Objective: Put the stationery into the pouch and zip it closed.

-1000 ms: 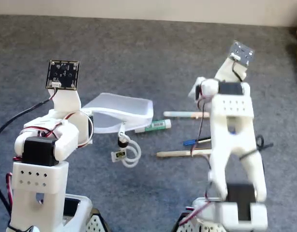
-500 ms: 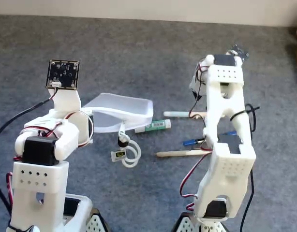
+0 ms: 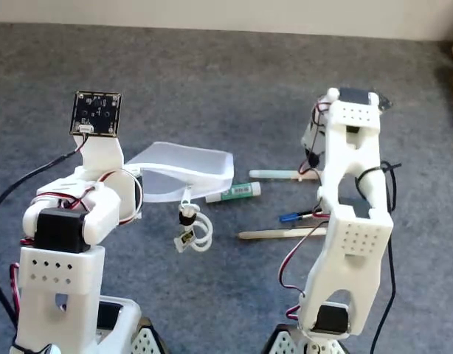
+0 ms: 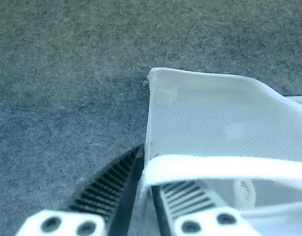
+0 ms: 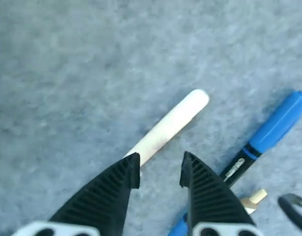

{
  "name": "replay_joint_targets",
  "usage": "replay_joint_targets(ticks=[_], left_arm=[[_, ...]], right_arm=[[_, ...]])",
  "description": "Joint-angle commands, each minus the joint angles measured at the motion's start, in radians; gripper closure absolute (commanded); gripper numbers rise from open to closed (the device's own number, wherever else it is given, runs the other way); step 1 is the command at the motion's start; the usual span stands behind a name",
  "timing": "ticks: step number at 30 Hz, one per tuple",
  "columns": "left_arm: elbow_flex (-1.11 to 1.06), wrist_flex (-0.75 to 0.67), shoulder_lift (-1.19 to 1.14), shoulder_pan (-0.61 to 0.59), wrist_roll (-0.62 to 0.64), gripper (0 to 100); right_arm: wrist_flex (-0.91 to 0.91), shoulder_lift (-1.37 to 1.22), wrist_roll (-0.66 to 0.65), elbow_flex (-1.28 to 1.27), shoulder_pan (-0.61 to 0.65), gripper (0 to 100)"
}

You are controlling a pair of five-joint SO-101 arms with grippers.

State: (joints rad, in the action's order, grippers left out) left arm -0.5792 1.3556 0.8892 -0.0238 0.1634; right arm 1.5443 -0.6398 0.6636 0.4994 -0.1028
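Note:
A translucent white pouch lies open left of centre, its zipper cord and tag trailing toward the front. My left gripper is shut on the pouch's thick rim. A green-and-white tube, a pale pen, a blue pen and a cream stick lie on the carpet to the right. My right arm stretches over them. My right gripper is open just above the pale pen's end, with the blue pen beside it.
Grey carpet covers the whole table. The two arm bases stand at the front edge. The cream stick's tip and a black cable lie near the right gripper. Open carpet stretches behind the pouch.
My right arm has swung forward and down over the pens. The zipper cord and tag have shifted slightly. The left arm and pouch have stayed put.

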Motion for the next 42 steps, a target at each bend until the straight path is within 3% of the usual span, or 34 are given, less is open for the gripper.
replay_joint_targets(ticks=[1, 23, 27, 30, 35, 42], left_arm=[[0.008, -0.021, -0.007, -0.015, 0.014, 98], [0.008, -0.023, -0.007, -0.015, 0.014, 98], [0.008, -0.023, -0.007, -0.015, 0.014, 98], [0.008, -0.021, -0.007, -0.015, 0.014, 98], [0.008, -0.021, -0.007, -0.015, 0.014, 98], [0.008, -0.021, -0.007, -0.015, 0.014, 98]], right_arm=[[0.002, 0.004, 0.009, 0.061, -0.024, 86.5], [-0.002, -0.259, 0.008, 0.292, -0.051, 86.8], [-0.001, -0.255, 0.002, 0.298, -0.051, 93.7], [0.038, -0.254, -0.002, 0.323, -0.051, 99.4], [0.211, -0.255, -0.104, 0.513, -0.045, 99.5], [0.220, -0.254, -0.140, 0.645, -0.045, 99.5]])
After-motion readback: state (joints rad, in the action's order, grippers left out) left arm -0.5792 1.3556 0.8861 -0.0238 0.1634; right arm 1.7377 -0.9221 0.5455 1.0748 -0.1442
